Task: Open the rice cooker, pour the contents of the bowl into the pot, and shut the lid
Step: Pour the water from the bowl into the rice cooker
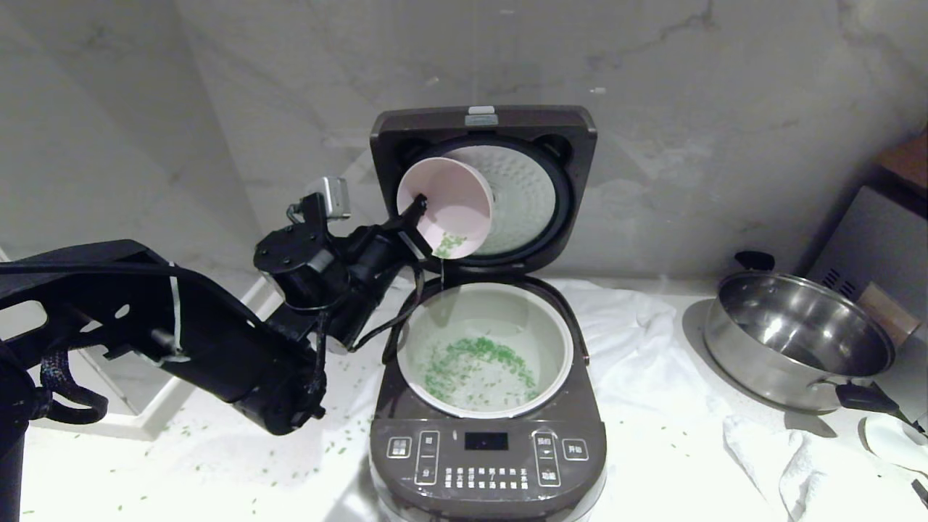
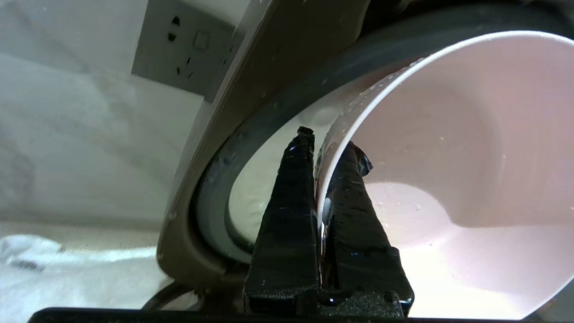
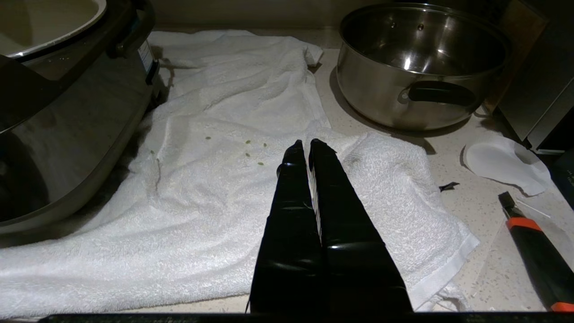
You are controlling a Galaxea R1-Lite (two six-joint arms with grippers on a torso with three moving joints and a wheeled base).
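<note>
Left claw (image 1: 419, 205) tipped bowl (image 1: 446, 217) over open cooker (image 1: 487, 406).
Claw pinched bowl's rim; greens (image 1: 475, 359) lay in pot (image 1: 558, 348) at bowl's 6 o'clock.

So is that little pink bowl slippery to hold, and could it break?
Probably slippery: the small round pink bowl has water drops on its rim, and the left gripper pinches only that thin wet edge. It looks light, since one edge pinch holds it tilted over the pale round pot. If it is ceramic, a drop might chip it.
</note>
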